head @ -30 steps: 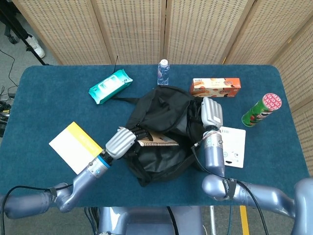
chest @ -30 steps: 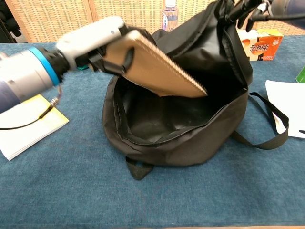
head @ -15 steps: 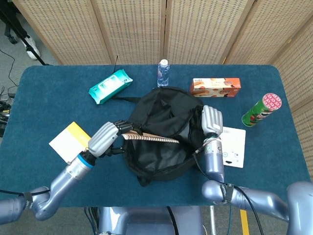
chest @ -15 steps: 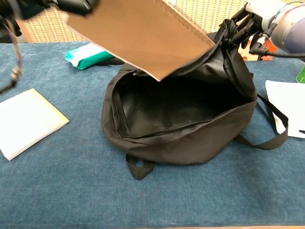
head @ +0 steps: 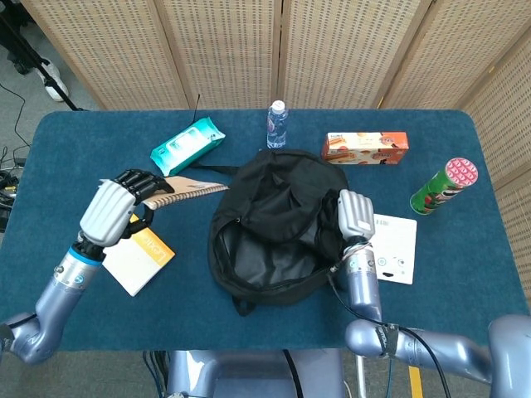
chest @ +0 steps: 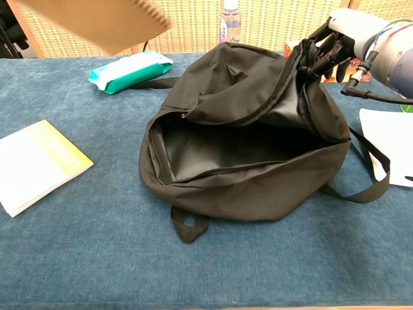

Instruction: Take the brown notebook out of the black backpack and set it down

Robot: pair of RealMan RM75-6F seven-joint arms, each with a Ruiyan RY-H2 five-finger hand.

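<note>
Two hands, two jobs. Left hand (head: pixel 112 207) has its fingers clamped on one end of the notebook (head: pixel 187 187) and holds it in the air, left of the backpack (head: pixel 274 224) and fully clear of it. Right hand (head: pixel 355 217) has its fingers closed on the bag's upper right edge; my read is it pins the mouth up and open so the book comes out without snagging, and keeps the bag from dragging along. The chest view shows the hand bunched in the fabric there, with the compartment gaping and nothing visible inside.

Notebook long axis runs roughly left-right in the head view, free end pointing toward the bag. It sits nearly edge-on to that camera, so it is tilted, not flat. The chest view shows the brown cover and the spiral along one edge, high at top left.

It hangs above the table (head: pixel 75 157), between the wipes pack (head: pixel 187 145) and the yellow-white pad (head: pixel 141 253). Extraction looks done; set-down is not. A bare patch to the left seems the obvious spot, provided the pad is avoided.
</note>
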